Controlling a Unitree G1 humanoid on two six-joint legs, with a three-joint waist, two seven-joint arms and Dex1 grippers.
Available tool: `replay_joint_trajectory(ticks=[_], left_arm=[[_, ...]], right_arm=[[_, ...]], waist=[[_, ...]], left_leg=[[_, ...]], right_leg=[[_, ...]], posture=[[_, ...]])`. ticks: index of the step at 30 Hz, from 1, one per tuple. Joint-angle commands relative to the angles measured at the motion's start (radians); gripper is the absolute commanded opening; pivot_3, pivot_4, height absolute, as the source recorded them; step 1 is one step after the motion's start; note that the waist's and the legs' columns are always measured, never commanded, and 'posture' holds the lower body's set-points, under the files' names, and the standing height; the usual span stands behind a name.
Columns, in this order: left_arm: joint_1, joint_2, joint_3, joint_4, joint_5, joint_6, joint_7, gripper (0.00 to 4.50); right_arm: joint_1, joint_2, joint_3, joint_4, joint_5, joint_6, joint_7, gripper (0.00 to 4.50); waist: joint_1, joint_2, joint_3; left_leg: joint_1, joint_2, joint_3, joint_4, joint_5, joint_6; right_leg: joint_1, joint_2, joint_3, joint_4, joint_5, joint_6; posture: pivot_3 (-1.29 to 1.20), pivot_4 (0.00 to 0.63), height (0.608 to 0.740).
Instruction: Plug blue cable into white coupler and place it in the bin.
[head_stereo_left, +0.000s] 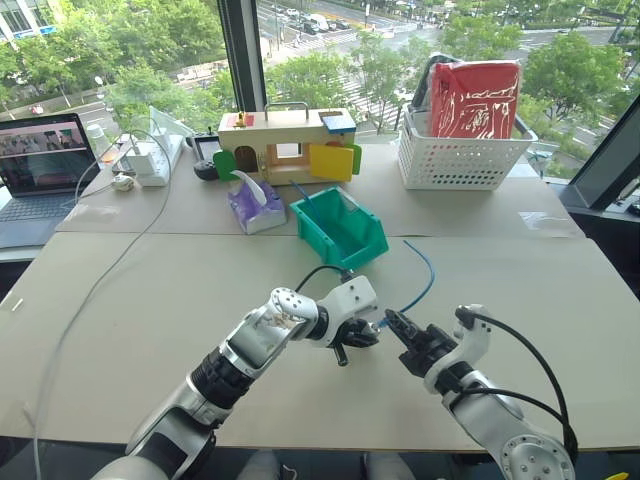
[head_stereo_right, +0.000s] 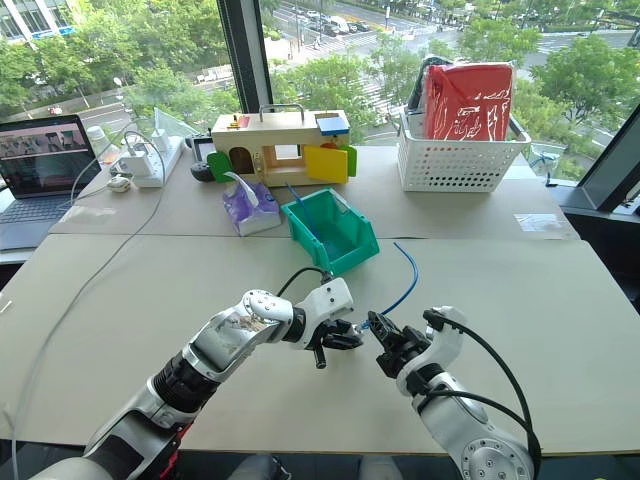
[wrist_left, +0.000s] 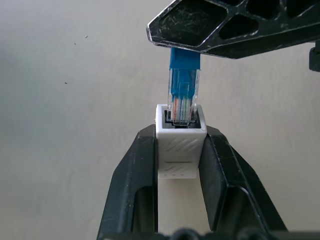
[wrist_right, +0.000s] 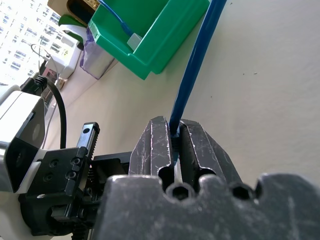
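In the left wrist view my left gripper (wrist_left: 180, 132) is shut on the white coupler (wrist_left: 180, 150), socket end facing away from the wrist. The blue cable's clear plug (wrist_left: 182, 97) sits in the socket opening. My right gripper (wrist_right: 173, 125) is shut on the blue cable (wrist_right: 197, 65) just behind the plug, and one of its fingers (wrist_left: 225, 25) hangs over the coupler. From the head, both grippers (head_stereo_left: 368, 335) (head_stereo_left: 395, 322) meet above the table's near middle, and the blue cable (head_stereo_left: 425, 285) arcs back toward the teal bin (head_stereo_left: 372, 245), which stands just beyond them.
Another blue cord with a white block lies inside the bin (wrist_right: 165, 40). Behind it are a purple tissue pack (head_stereo_left: 255, 205), a wooden box (head_stereo_left: 290, 140) and a white lattice basket (head_stereo_left: 462, 150). A laptop (head_stereo_left: 40, 170), a power strip (head_stereo_left: 150, 158) and a long white-grey cable (head_stereo_left: 110, 270) occupy the left.
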Motion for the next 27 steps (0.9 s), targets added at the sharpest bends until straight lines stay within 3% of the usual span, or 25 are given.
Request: replay_joint_trajectory(ticks=[1, 5, 17, 27], left_arm=[[0.001, 0.021, -0.005, 0.017, 0.029, 0.014, 0.033, 0.64], [-0.021, 0.007, 0.011, 0.009, 0.008, 0.042, 0.027, 0.64], [-0.036, -0.077, 0.101, -0.015, -0.084, 0.184, 0.073, 0.64], [-0.076, -0.083, 0.112, -0.006, -0.113, 0.196, 0.088, 0.64]], right_arm=[[-0.011, -0.028, 0.011, -0.020, -0.046, 0.017, 0.025, 0.00], [-0.028, -0.082, 0.068, -0.034, -0.138, 0.047, 0.052, 0.00], [-0.016, -0.040, 0.097, -0.053, -0.192, 0.072, 0.041, 0.00], [-0.027, -0.055, 0.139, -0.056, -0.253, 0.141, 0.045, 0.00]], waist=[[0.000, 0.000, 0.000], [0.000, 0.000, 0.000], [0.000, 0.000, 0.000], [0.000, 0.000, 0.000]], left_leg=[[0.000, 0.000, 0.000, 0.000, 0.000, 0.000], [0.000, 0.000, 0.000, 0.000, 0.000, 0.000], [0.000, 0.000, 0.000, -0.002, 0.000, 0.000], [0.000, 0.000, 0.000, -0.004, 0.000, 0.000]], right_leg=[[0.000, 0.000, 0.000, 0.000, 0.000, 0.000], [0.000, 0.000, 0.000, 0.000, 0.000, 0.000], [0.000, 0.000, 0.000, -0.001, -0.001, 0.000], [-0.001, 0.000, 0.000, -0.002, -0.001, 0.000]], posture=[[0.00, 0.150, 0.740], [0.00, 0.150, 0.740], [0.00, 0.150, 0.740], [0.00, 0.150, 0.740]])
